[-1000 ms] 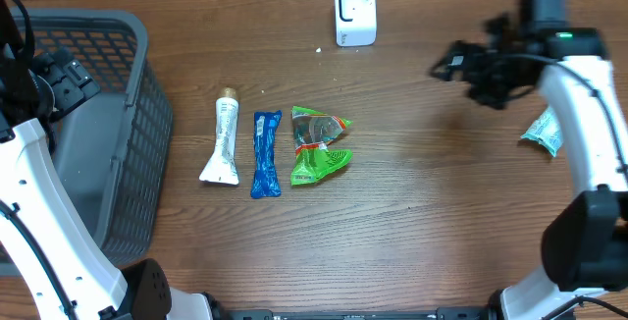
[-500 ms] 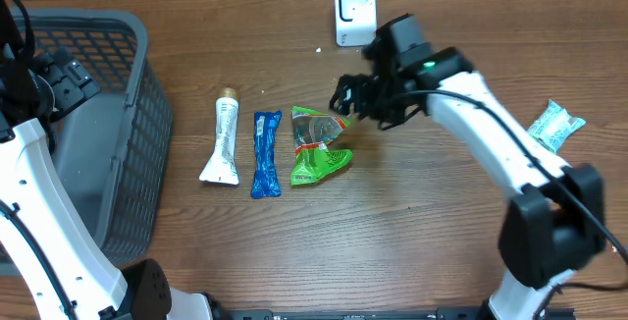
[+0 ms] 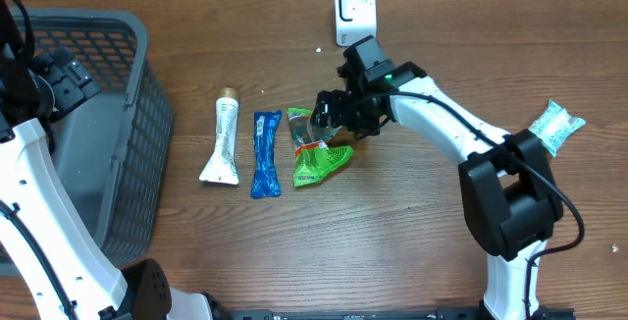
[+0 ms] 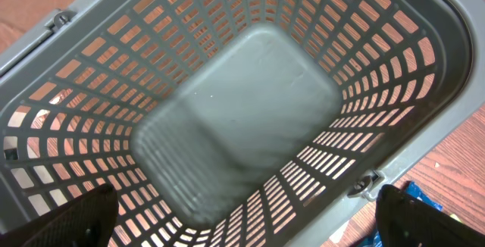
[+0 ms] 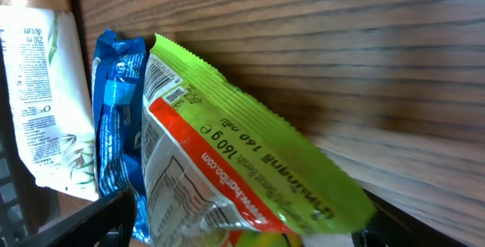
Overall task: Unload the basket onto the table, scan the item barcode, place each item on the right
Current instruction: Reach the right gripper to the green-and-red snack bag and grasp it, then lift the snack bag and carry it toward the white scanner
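Right tool (image 3: 329, 116) is moving low over the upper end of the green pouch (image 3: 316, 151), jaws spread wide, nothing gripped yet. Left tool (image 4: 250, 217) is held open over the grey basket (image 3: 128, 114), empty and out of play. The pouch is lying flat on the surface (image 3: 422, 212), mid-row, with the scanner (image 3: 354, 11) near behind it. Main risk: the blue packet (image 3: 265, 153) lies close to the pouch's left edge, so the finger on that side could be dropped onto it, and both could be pinched or the packet dragged along. Second risk: a barcode (image 5: 176, 94) is seen in the wrist view near the pouch's corner, so it could be covered by a grip placed there, or creased out of reading if the thin film is crushed. The film looks slick and puffy, so a shallow pinch at the edge is judged likely to slip on lift. Room: the left side is crowded by the packet, then the white tube (image 3: 223, 143), then the basket wall. Bare surface is available right of the pouch and toward the front. The lane back to the scanner is seen unobstructed. The teal packet (image 3: 555, 126) is well apart at far right.
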Robot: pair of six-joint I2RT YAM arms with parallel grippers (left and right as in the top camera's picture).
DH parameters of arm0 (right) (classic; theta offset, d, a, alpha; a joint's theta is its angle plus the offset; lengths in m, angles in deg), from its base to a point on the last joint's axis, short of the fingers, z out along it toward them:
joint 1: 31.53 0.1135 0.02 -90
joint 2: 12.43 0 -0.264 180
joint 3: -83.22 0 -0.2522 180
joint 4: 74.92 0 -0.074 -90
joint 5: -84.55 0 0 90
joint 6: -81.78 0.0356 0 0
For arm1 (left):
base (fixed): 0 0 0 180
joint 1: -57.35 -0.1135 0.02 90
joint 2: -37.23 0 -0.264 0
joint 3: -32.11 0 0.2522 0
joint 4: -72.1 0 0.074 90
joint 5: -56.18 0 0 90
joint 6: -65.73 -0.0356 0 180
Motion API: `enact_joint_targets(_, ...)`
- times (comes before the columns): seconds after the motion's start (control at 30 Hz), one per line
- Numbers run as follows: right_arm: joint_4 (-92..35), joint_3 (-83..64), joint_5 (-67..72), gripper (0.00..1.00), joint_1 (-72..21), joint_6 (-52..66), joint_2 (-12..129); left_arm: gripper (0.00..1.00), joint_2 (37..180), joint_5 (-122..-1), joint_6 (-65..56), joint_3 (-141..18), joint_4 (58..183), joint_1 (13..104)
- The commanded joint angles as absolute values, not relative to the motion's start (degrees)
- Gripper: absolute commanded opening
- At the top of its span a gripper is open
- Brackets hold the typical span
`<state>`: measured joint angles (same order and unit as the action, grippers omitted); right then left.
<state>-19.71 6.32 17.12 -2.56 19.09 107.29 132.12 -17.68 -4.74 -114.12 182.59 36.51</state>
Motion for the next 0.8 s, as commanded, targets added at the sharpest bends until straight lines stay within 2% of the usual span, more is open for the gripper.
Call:
enact_joint_targets(0.0,-20.43,6.06,17.78,0.89,-1.36,21.39,109.28,1.00,132.37,-16.91,-4.98,-114.03,182.65,36.36)
enact_joint_targets(0.2,-20.37,5.60,18.19,0.88,0.28,22.04,111.53,1.00,132.37,-16.91,-4.98,-114.03,182.65,36.36)
enact_joint_targets(0.3,-20.48,4.77,18.19,0.72,0.61,22.09,111.79,0.99,132.37,-16.91,-4.98,-114.03,182.65,36.36)
enact_joint_targets(0.33,-20.63,4.66,18.19,0.62,0.61,22.09,111.79,1.00,132.37,-16.91,-4.98,-114.03,182.65,36.36)
enact_joint_targets(0.37,-20.72,4.66,18.19,0.45,0.61,22.11,111.79,1.00,132.37,-16.91,-4.98,-114.03,182.65,36.36)
enact_joint_targets(0.4,-20.85,4.66,18.17,0.35,0.61,22.18,111.79,1.00,132.37,-16.91,-4.98,-114.03,182.65,36.36)
enact_joint_targets(0.43,-20.87,4.66,18.17,0.29,0.61,22.28,111.79,1.00,132.37,-16.91,-4.98,-114.03,182.65,36.36)
enact_joint_targets(0.53,-20.87,4.66,18.19,0.25,0.61,22.26,111.79,1.00,132.37,-16.91,-4.98,-114.03,182.65,36.36)
enact_joint_targets(0.67,-20.83,4.77,18.87,0.11,0.02,21.76,111.77,1.00,132.37,-16.91,-4.98,-114.05,182.65,36.36)
enact_joint_targets(0.77,-20.74,5.14,25.65,0.04,-1.97,16.30,111.66,1.00,132.37,-16.91,-4.98,-114.03,182.65,36.36)
